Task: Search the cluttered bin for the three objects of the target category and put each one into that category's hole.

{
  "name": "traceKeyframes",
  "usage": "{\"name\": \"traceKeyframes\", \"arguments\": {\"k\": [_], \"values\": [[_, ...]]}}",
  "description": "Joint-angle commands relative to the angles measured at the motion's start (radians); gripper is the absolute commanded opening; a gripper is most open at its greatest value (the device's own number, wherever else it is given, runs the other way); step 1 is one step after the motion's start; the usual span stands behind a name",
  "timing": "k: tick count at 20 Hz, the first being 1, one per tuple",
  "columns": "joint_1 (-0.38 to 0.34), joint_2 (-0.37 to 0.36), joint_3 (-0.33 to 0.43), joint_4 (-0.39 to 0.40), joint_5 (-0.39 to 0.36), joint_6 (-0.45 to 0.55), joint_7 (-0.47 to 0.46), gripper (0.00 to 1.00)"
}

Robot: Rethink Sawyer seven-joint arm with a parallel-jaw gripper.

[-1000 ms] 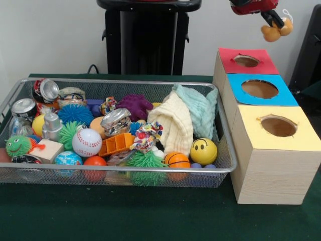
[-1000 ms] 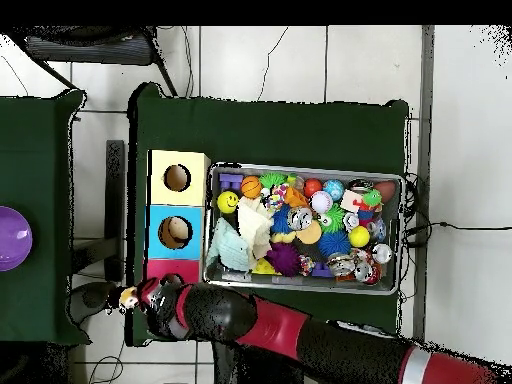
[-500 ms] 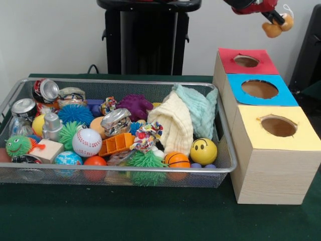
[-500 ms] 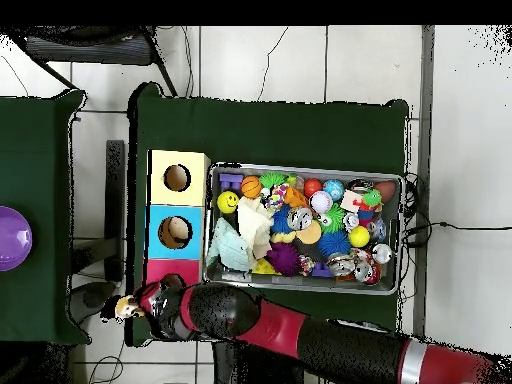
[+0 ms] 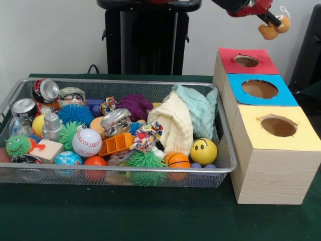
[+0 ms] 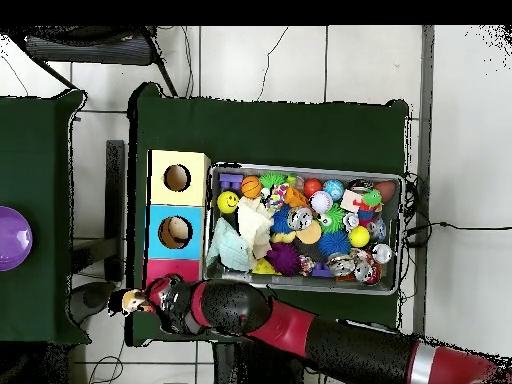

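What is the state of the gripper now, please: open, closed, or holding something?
Gripper: closed, holding the yellow duck toy in the air, beyond the red box.

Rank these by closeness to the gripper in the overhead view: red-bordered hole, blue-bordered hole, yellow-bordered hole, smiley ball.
The gripper, shut on the yellow duck, is beyond the boxes' red end.
1. Red-bordered hole: nearest, partly hidden by the arm.
2. Blue-bordered hole: middle box.
3. Smiley ball: in the bin's corner.
4. Yellow-bordered hole: far box.
Last two nearly tie.

Rounded red and black arm (image 6: 300,335), pale grey band, slim black fingers (image 5: 271,19)
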Motion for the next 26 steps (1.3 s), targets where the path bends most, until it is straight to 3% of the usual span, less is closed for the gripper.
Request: {"name": "traceKeyframes", "arguments": {"k": [1,17,26], "values": [[-0.025,0.041,-0.068,-0.201,-0.019,0.013,0.046,0.00],[-0.015,0.067,-0.175,-0.295,-0.091,0.080,-0.005,0.00],[-0.026,0.047,-0.197,-0.284,-0.121,0.126,0.006,0.00]]}}
